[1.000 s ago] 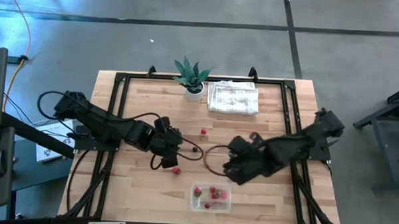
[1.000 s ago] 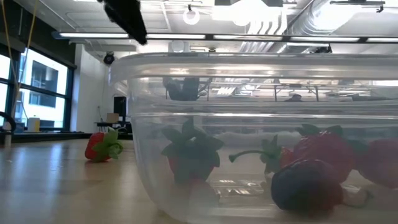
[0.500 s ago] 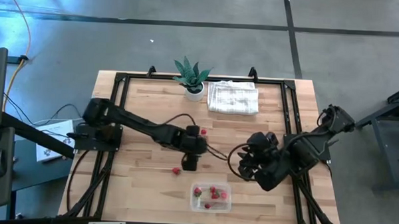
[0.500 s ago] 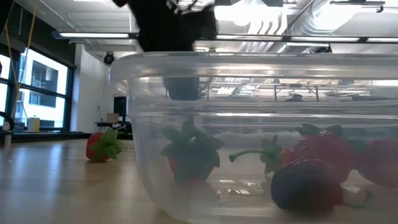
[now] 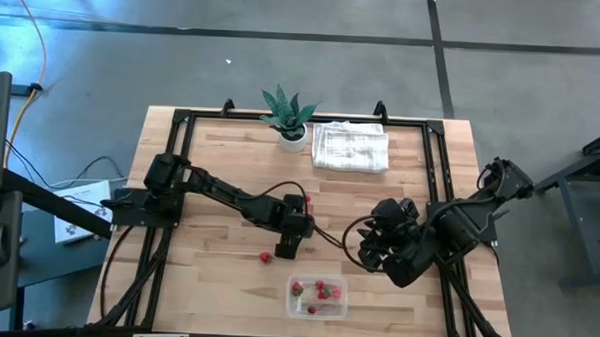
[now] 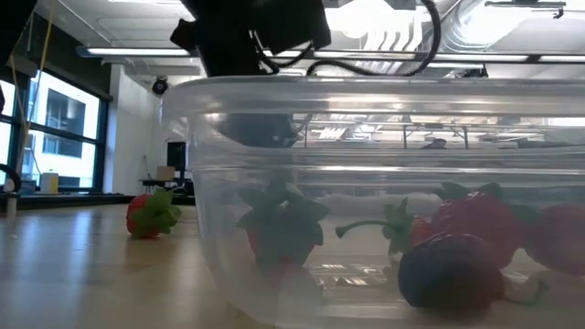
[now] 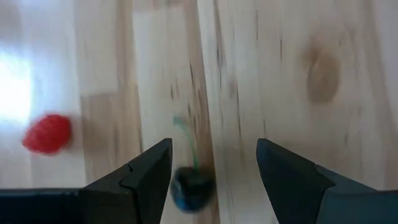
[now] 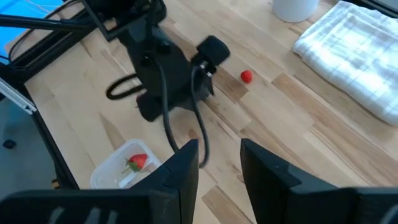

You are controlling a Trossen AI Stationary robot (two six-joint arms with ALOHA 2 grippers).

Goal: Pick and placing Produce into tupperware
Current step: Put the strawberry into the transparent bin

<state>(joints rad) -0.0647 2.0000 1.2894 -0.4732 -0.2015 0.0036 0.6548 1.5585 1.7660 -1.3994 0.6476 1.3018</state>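
Observation:
The clear tupperware [image 5: 317,297] sits near the table's near edge and holds several red pieces and a dark one [image 6: 452,274]. A strawberry [image 5: 265,256] lies on the wood to its left, also seen in the low view [image 6: 151,215]. My left gripper [image 5: 289,238] hangs open over the table's middle. In its wrist view [image 7: 214,162] a dark stemmed piece [image 7: 191,186] lies on the wood between the fingers, close to one of them, and a red piece [image 7: 46,134] lies off to the side. My right gripper [image 5: 370,246] waits open to the right of the tupperware [image 8: 127,165].
A potted green plant [image 5: 288,116] and a folded white cloth [image 5: 351,147] stand at the far edge. Another small red piece [image 8: 247,76] lies beside the left arm. A black frame [image 5: 435,173] runs around the table. Bare wood lies left of the strawberry.
My left arm has stretched out toward the table's right, carrying its gripper from behind the strawberry to the table's middle, and has come lower over the wood. My right gripper has drawn back toward the table's right edge. The produce and the tupperware have stayed put.

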